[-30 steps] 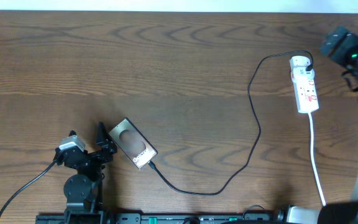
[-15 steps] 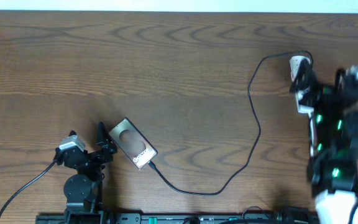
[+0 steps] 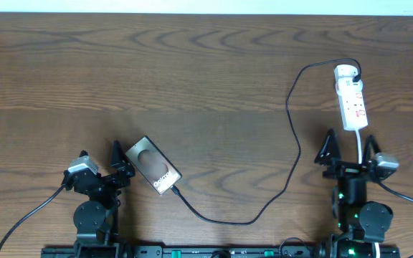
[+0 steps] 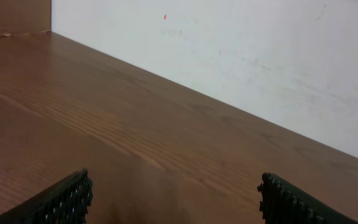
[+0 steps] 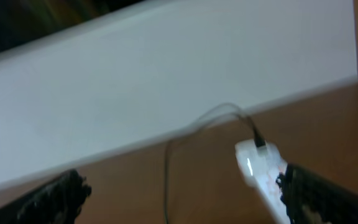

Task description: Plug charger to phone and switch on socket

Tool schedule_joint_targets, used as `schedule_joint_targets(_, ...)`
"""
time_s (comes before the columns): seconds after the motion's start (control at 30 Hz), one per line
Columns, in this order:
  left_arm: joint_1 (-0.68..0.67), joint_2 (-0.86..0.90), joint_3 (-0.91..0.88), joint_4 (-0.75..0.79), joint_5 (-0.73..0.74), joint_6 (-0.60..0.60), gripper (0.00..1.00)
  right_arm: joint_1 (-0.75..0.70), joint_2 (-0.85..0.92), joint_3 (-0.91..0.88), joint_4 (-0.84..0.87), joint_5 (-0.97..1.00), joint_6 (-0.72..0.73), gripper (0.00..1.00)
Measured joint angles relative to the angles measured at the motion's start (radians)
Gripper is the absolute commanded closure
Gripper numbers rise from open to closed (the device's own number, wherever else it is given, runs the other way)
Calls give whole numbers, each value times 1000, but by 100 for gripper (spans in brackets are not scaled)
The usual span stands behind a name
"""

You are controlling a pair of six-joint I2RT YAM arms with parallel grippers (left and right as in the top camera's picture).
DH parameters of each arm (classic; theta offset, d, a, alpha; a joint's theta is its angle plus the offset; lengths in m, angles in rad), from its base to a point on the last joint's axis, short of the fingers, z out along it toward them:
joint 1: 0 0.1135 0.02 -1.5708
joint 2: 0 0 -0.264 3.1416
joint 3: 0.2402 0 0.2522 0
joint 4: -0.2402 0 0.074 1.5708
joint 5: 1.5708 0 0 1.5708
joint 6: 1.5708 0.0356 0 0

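Overhead, the phone [image 3: 153, 165] lies flat and screen-up on the wooden worktop [image 3: 206, 79] at the near left, turned at an angle. The left tool [image 3: 122, 163] sits just beside the phone's left end, jaws spread and grasping nothing. The charger [image 3: 292, 143] meets the phone's lower-right short edge with its tip, though whether the tip is seated cannot be told. From there the charger loops along the near side, climbs through the middle right and curves over to the rounded far end of the socket [image 3: 352, 98]. The socket lies at the far right, lengthwise toward the back, and its white cord [image 3: 361, 154] runs to the near edge. The right tool [image 3: 349, 147] is near the socket's close end, apart from it, jaws wide and empty, with the cord lying on the worktop well below its fingers. Left wrist view: the left tool [image 4: 176, 205] is released over bare wood facing a white wall [image 4: 260, 56]. Right wrist view, blurred: the right tool [image 5: 185, 199] stands open, with the socket [image 5: 260, 168] and charger [image 5: 166, 168] ahead of it.
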Motion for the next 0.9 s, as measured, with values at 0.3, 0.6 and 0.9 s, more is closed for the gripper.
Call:
schedule_joint_targets(0.3, 0, 0, 1, -3, 0, 0, 15, 1, -198, -5, -364, 7, 0, 1)
schedule_joint_targets(0.6, 0, 1, 1, -3, 0, 0, 15, 14, -208, -5, -368, 14, -37, 1)
schedule_joint_targets(0.9, 0, 1, 1, -3, 0, 0, 15, 27, -208, -5, -368, 15, -308, 1)
